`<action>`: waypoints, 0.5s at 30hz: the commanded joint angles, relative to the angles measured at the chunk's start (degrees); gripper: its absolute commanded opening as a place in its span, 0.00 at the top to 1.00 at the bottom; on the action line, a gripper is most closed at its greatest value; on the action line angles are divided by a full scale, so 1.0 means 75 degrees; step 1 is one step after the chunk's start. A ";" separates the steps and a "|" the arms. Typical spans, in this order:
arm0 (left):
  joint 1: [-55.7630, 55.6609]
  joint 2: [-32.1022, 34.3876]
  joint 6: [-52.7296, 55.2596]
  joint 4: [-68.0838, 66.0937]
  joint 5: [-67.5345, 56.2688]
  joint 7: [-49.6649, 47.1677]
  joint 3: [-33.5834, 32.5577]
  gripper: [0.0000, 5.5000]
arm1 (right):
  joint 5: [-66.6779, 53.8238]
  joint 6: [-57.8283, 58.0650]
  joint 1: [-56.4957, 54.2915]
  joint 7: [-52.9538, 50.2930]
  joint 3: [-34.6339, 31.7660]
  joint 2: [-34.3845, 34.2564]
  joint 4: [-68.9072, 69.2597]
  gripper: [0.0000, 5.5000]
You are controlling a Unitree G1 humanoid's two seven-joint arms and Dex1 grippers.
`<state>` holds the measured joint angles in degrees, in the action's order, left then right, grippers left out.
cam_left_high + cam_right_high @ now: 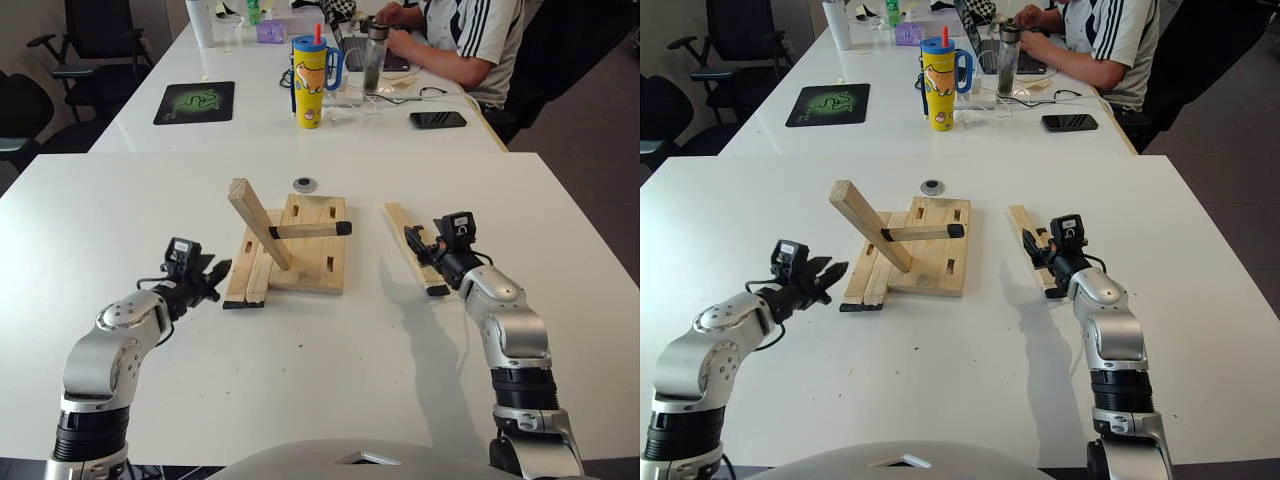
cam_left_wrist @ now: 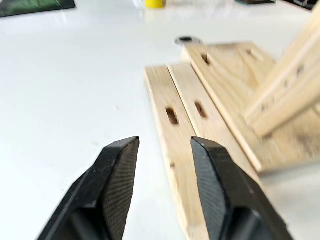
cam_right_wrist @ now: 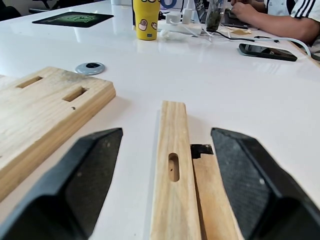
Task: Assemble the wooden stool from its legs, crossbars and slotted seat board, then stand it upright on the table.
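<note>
Seat board: pale wooden slotted seat board (image 1: 318, 262), flat mid-way on the white table (image 1: 120, 230), long axis running away from the robot.
Standing leg: square wooden leg (image 1: 258, 222) set in the board, tilted, top leaning to the robot's left; a black-tipped crossbar (image 1: 310, 230) juts rightward.
Left bars: two slotted wooden bars (image 1: 246, 275) lie against the board's left edge, parallel to it.
Right bars: two wooden bars (image 1: 415, 248) lie apart on the right, lengthwise too.
Left gripper (image 2: 165, 142): spread, empty, just short of the left bars' near end.
Right gripper (image 3: 167, 132): spread, straddling a right bar (gripping nothing).
Print: yellow tumbler (image 1: 310, 85) shows a cartoon figure; lettering too small to read.
</note>
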<state>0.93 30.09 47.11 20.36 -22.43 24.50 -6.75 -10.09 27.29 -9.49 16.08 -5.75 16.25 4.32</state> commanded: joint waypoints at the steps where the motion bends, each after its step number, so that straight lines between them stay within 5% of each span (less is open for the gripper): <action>1: -0.0028 0.0398 0.0089 -0.0275 0.0028 0.0575 0.0400 0.65 | -0.0026 -0.0047 0.0152 -0.0189 -0.0025 -0.0210 0.0152 0.40; 15: -0.0348 0.0266 0.0032 -0.0957 0.0468 0.0244 0.0367 0.62 | -0.0018 -0.0021 0.0148 -0.0133 0.0070 -0.0264 0.0177 0.40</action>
<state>-1.53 32.39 46.92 13.78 -19.64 27.69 -2.60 -9.95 26.72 -8.31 14.67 -5.63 14.09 5.27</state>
